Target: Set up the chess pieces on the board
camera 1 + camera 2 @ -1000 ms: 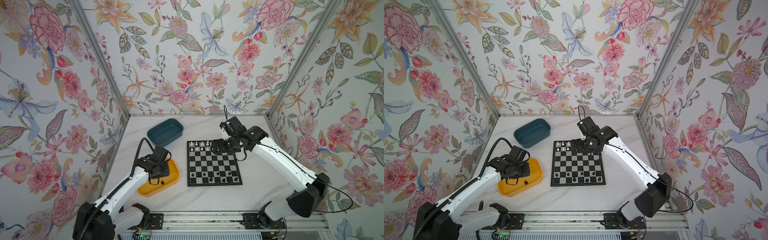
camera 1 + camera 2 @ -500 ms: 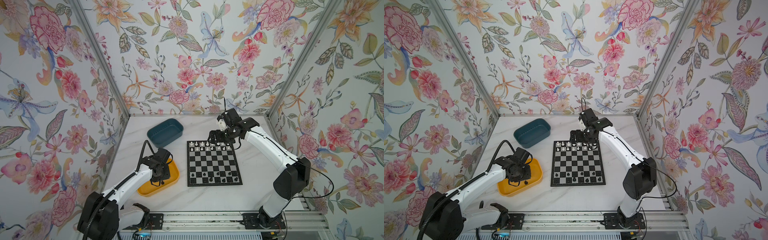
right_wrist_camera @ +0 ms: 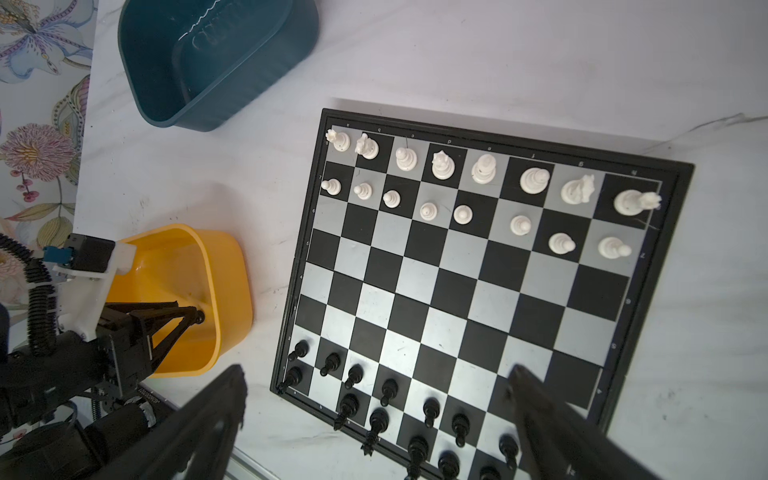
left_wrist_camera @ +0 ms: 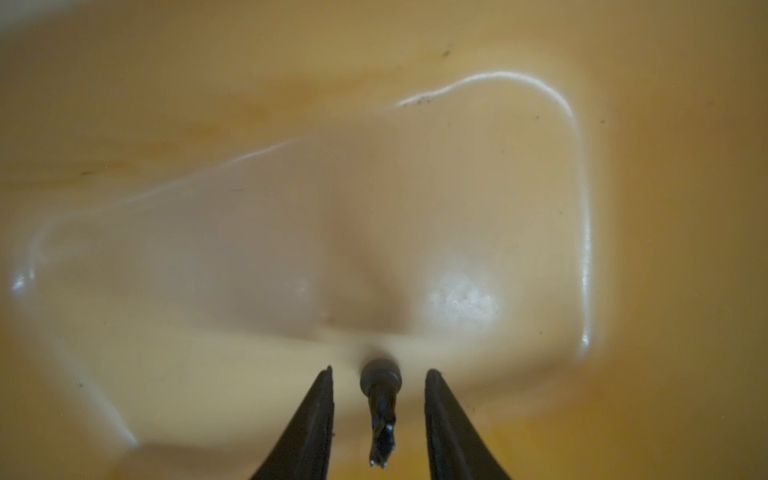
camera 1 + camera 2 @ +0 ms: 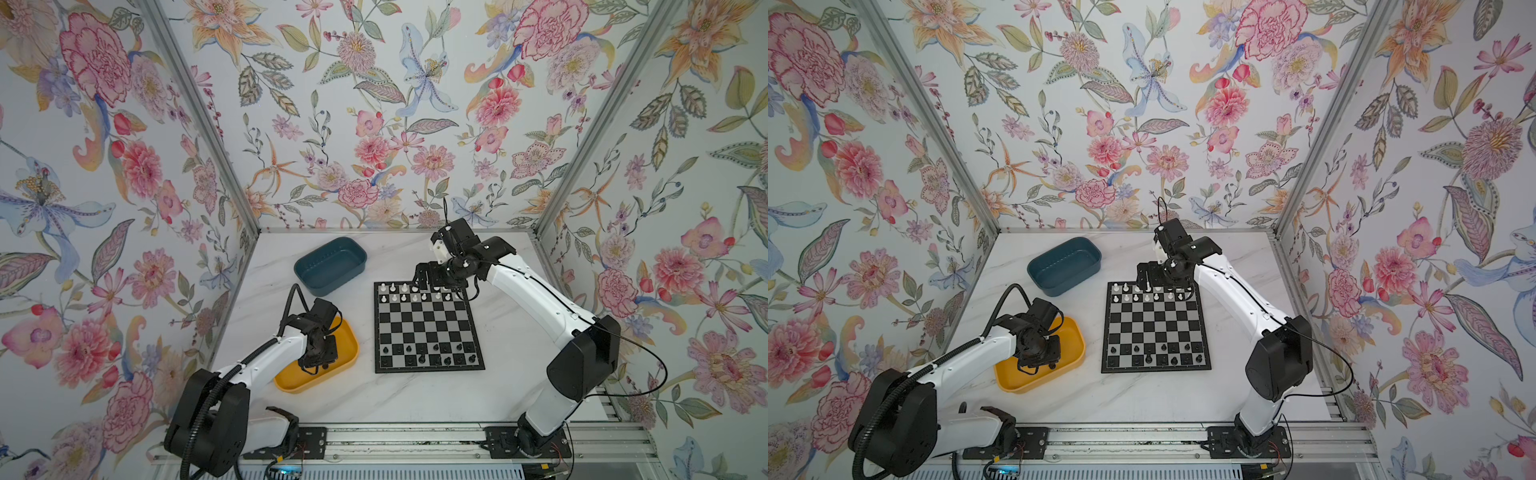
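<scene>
I'm on the black side of the setup now. My left claw (image 4: 379, 369) is down inside the yellow tray (image 5: 351, 347), its fingers apart with one black piece (image 4: 380, 401) standing upright between them, a gap showing on each side, so nothing is gripped yet. The white pieces (image 5: 415, 297) fill the two far rows of the board (image 5: 428, 324). The black men (image 5: 435, 347) stand in the near rows, which look incomplete to me. My right claw (image 5: 422, 278) hangs spread wide and empty over the far edge of the board. Next I would pinch the piece at its slim stem, lift it clear of the tray wall, and stand it upright on a free near square. It is tiny and could easily slip or roll.
</scene>
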